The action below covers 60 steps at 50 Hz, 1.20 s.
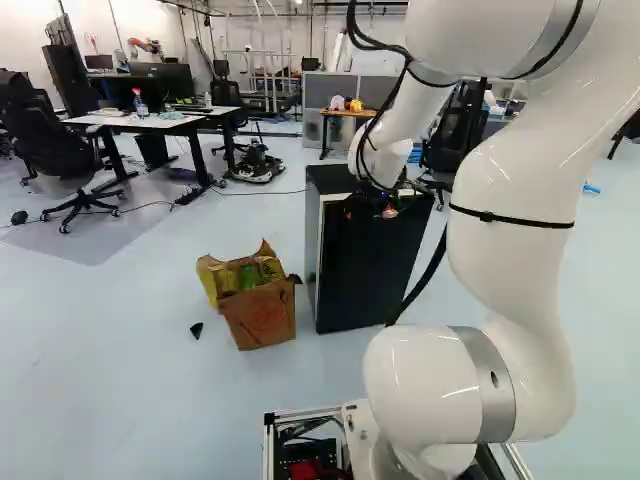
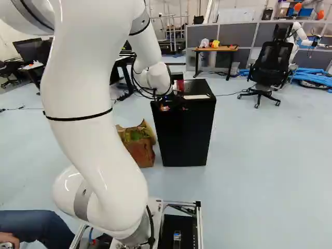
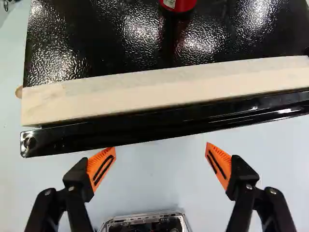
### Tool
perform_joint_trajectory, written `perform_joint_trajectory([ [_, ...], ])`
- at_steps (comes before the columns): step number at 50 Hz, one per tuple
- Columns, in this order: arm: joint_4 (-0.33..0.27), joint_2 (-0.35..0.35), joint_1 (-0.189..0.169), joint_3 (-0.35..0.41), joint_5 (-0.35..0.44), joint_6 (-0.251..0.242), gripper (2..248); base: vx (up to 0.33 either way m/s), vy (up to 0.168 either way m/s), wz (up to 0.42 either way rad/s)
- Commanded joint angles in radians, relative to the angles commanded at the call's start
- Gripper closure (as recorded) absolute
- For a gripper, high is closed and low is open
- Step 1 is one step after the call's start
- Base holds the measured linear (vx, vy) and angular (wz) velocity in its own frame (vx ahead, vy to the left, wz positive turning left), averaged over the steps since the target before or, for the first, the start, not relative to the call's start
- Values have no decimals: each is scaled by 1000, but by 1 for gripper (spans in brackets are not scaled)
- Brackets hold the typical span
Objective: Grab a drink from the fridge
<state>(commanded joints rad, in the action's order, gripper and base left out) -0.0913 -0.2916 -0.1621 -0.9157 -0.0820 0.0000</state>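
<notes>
The claw (image 1: 368, 213) hangs released near the black fridge (image 1: 365, 275); atop it, at the claw's twelve o'clock, stands a red can (image 3: 178, 4).

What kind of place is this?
It looks like a robot lab: there's my big white arm, another robot further back, and desks and computer screens.

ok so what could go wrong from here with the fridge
The open gripper hangs by the top edge of the fridge door, so a finger might bump it. A jolt could topple the red can standing on the fridge. The cardboard box beside the fridge might catch the door if it swings that way.
</notes>
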Motion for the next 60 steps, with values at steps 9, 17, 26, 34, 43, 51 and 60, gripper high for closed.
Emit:
perform_joint_trajectory([
  [9,0,17,-1,21,12,0,3,0,0,0],
  [17,0,49,-1,59,21,0,3,0,0,0],
  [26,0,88,0,106,30,0,3,0,0,0],
  [34,0,124,0,148,38,0,3,0,0,0],
  [43,0,165,0,194,71,0,3,0,0,0],
  [51,0,184,0,215,111,0,3,0,0,0],
  [60,0,186,0,217,163,0,3,0,0,0],
])
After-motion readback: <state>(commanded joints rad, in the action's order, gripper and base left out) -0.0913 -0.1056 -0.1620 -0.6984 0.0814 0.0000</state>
